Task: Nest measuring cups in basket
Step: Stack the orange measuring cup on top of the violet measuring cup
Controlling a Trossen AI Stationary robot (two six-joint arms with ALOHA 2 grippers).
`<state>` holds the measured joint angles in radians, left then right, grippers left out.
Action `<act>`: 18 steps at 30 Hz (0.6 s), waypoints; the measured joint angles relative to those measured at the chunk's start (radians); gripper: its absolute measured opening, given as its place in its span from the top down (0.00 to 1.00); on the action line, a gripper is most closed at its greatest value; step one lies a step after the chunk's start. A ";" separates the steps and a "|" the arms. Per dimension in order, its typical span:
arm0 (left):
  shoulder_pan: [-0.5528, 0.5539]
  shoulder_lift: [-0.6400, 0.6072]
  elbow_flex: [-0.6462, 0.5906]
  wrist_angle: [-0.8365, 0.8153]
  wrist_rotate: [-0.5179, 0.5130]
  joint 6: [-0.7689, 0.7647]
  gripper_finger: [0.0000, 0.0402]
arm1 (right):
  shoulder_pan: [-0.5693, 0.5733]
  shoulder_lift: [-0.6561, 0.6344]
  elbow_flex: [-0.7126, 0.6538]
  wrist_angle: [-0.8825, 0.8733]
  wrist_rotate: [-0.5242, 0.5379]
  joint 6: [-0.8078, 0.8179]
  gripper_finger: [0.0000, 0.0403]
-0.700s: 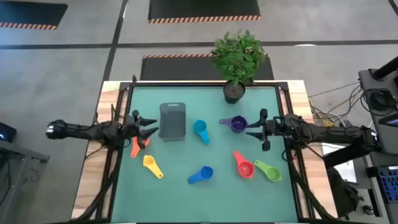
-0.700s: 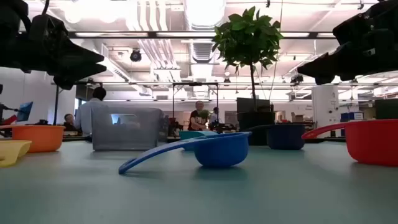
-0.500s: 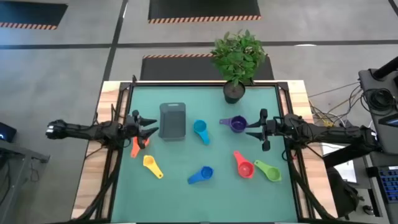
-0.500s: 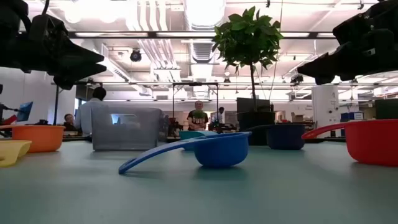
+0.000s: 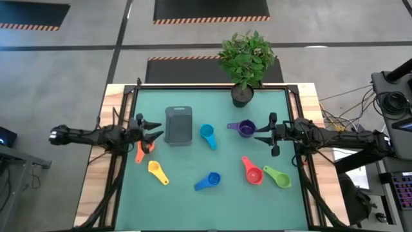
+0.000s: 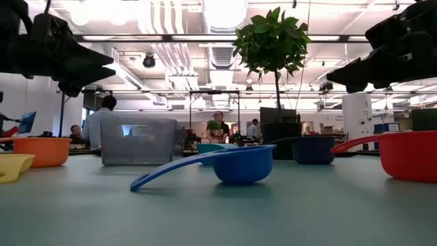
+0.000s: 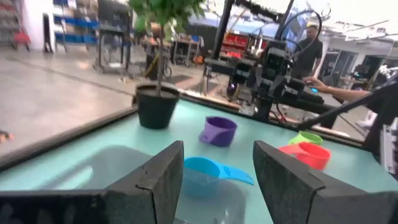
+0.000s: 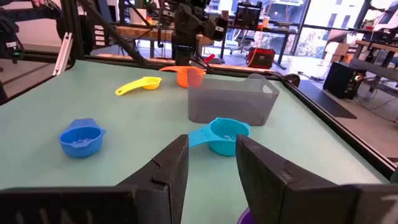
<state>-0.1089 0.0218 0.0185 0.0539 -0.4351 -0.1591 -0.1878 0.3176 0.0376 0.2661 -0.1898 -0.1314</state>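
The dark grey basket [image 5: 179,125] stands upright on the green mat left of centre. Around it lie the cups on their bases: orange [image 5: 140,152], yellow [image 5: 156,170], blue [image 5: 209,181], cyan [image 5: 207,134], purple [image 5: 244,128], red [image 5: 252,173] and green [image 5: 278,176]. My left gripper [image 5: 154,133] hovers open just left of the basket, above the orange cup, its fingers [image 7: 161,180] spread toward the cyan cup [image 7: 202,174]. My right gripper [image 5: 261,136] hovers open right of the purple cup, facing the cyan cup [image 8: 227,134] and basket [image 8: 231,99].
A potted plant in a black pot [image 5: 243,95] stands at the far edge, behind the purple cup. The mat has a raised dark rim [image 5: 132,96]. Open mat lies along the near edge [image 5: 206,209]. People move in the room beyond the table [image 6: 217,128].
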 joint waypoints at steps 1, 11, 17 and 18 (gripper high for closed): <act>0.005 -0.022 0.001 -0.004 0.000 0.019 0.56 | 0.000 0.000 0.000 0.000 0.000 0.000 0.70; 0.008 -0.022 0.002 -0.009 0.044 0.026 0.56 | 0.000 0.005 0.000 -0.007 0.008 0.000 0.70; 0.007 -0.022 -0.007 -0.005 0.212 0.108 0.56 | 0.000 0.006 0.000 -0.007 0.008 0.000 0.70; 0.008 -0.022 -0.007 -0.005 0.217 0.104 0.56 | 0.000 0.008 0.000 -0.007 0.008 0.000 0.70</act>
<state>-0.1013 -0.0002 0.0113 0.0494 -0.2176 -0.0554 -0.1876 0.3251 0.0376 0.2590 -0.1820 -0.1314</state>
